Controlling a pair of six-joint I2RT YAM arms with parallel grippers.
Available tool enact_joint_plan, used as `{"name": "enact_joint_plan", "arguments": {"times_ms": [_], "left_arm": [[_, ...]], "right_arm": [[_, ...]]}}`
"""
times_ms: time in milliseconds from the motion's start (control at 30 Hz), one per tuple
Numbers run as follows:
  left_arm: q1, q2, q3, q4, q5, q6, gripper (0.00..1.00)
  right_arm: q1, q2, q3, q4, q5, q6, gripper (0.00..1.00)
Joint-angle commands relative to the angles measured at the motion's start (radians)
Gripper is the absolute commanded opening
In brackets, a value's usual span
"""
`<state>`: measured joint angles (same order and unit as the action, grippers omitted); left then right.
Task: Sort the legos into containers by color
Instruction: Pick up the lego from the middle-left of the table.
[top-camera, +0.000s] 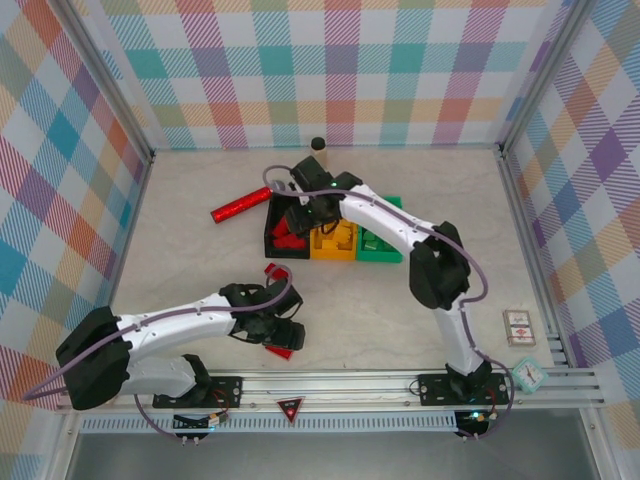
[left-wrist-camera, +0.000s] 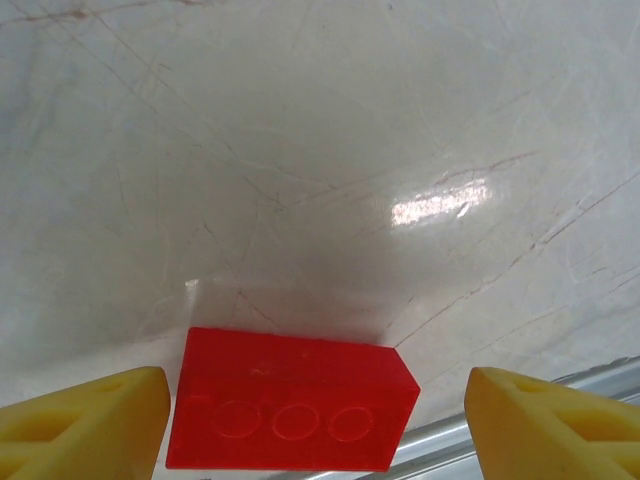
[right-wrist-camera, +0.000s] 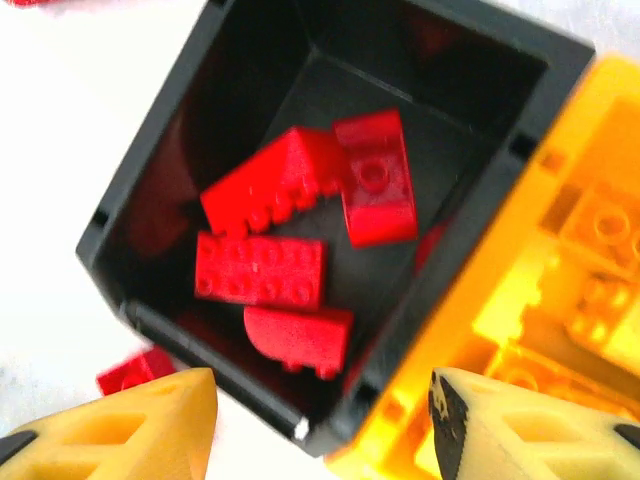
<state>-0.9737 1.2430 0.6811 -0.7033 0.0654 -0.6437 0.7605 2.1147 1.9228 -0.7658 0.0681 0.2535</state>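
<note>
Spread wide at the left gripper (left-wrist-camera: 318, 428), clamped on nothing: sits low over a red brick (left-wrist-camera: 290, 415) lying flat on the table (left-wrist-camera: 300, 150) between the fingers (left-wrist-camera: 85, 420), close against one and well clear of the other. Looks like a pick about to close. Risks shoving the brick sideways on closing, given that off-centre lie, or twisting it out of the pinch (smooth plastic on a glossy top slides easily); risks, too, nudging it toward the metal rail (left-wrist-camera: 445, 428) close by. Open as well at the right gripper (right-wrist-camera: 320, 425), empty, hovering above the black bin (right-wrist-camera: 150, 200), with a handful of red bricks (right-wrist-camera: 300, 215) directly below in it and the orange bin (right-wrist-camera: 570, 250) alongside. Leaves a stray brick (right-wrist-camera: 135, 372), also red, on the table just outside the black wall, near one fingertip; could get knocked farther off by a careless descent, or dropped into orange if released too far over that shared edge.
</note>
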Motion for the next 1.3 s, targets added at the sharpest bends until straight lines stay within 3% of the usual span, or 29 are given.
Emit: {"name": "enact_joint_plan", "arguments": {"times_ms": [0, 267, 500, 767, 900, 1000, 1133, 1267], "left_arm": [[-0.022, 0.016, 0.025, -0.092, -0.052, -0.014, 0.78], [-0.037, 0.049, 0.015, -0.107, -0.075, -0.031, 0.78], [-0.094, 0.156, 0.05, -0.027, -0.034, -0.034, 0.79], [-0.108, 0.25, 0.073, -0.047, -0.076, -0.036, 0.75], [-0.108, 0.237, 0.098, -0.058, -0.11, -0.045, 0.53], [-0.108, 0.255, 0.164, -0.117, -0.155, -0.046, 0.22], [-0.106, 0.28, 0.256, -0.179, -0.223, -0.037, 0.14], [-0.073, 0.293, 0.342, -0.218, -0.276, 0.0, 0.13]], "right_arm": [[0.011, -0.102, -0.091, 0.06, -0.018, 0.012, 0.59], [0.035, -0.202, -0.238, 0.084, -0.011, 0.019, 0.6], [0.039, -0.214, -0.278, 0.09, -0.006, 0.025, 0.62], [0.04, -0.225, -0.323, 0.109, -0.007, 0.041, 0.63], [0.04, -0.229, -0.34, 0.114, -0.008, 0.046, 0.63], [0.04, -0.238, -0.36, 0.123, -0.009, 0.053, 0.63], [0.043, -0.27, -0.423, 0.153, -0.013, 0.077, 0.63], [0.043, -0.309, -0.475, 0.158, 0.003, 0.091, 0.63]]}}
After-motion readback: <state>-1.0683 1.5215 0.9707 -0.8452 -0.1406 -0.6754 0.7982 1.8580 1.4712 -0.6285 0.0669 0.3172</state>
